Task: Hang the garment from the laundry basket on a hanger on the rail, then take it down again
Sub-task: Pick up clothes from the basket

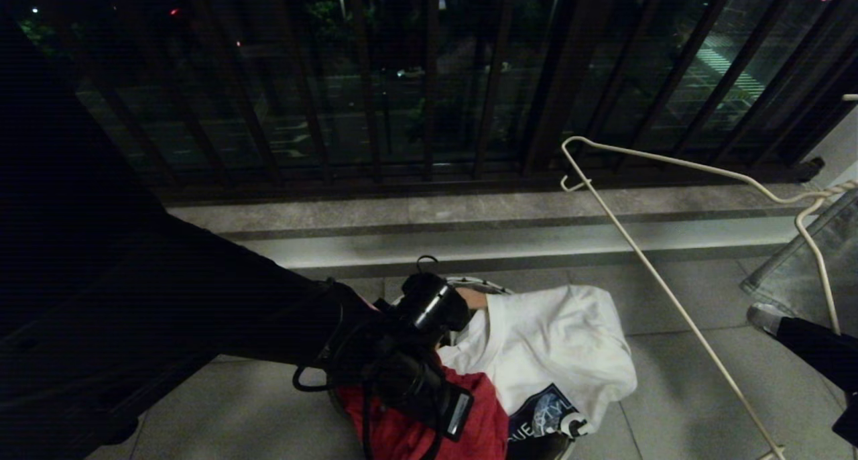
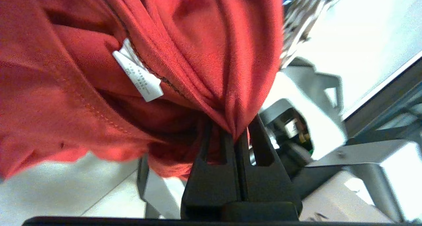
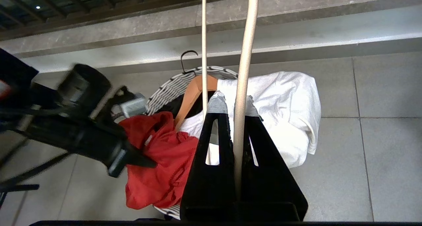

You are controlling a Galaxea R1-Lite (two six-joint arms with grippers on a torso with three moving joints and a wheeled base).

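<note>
The left gripper (image 2: 240, 138), jaws closed on a fold of the garment (image 3: 158, 160) in the laundry basket (image 3: 178, 84), must next lift it toward the hanger (image 1: 670, 292) clamped in the right gripper (image 3: 234, 102).

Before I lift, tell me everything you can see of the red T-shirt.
The red T-shirt is soft knit cloth, crumpled in the white-rimmed laundry basket beside a white T-shirt. A small white label shows at an inner seam. The left gripper is shut on a bunched fold. Its chest print is hidden.
</note>
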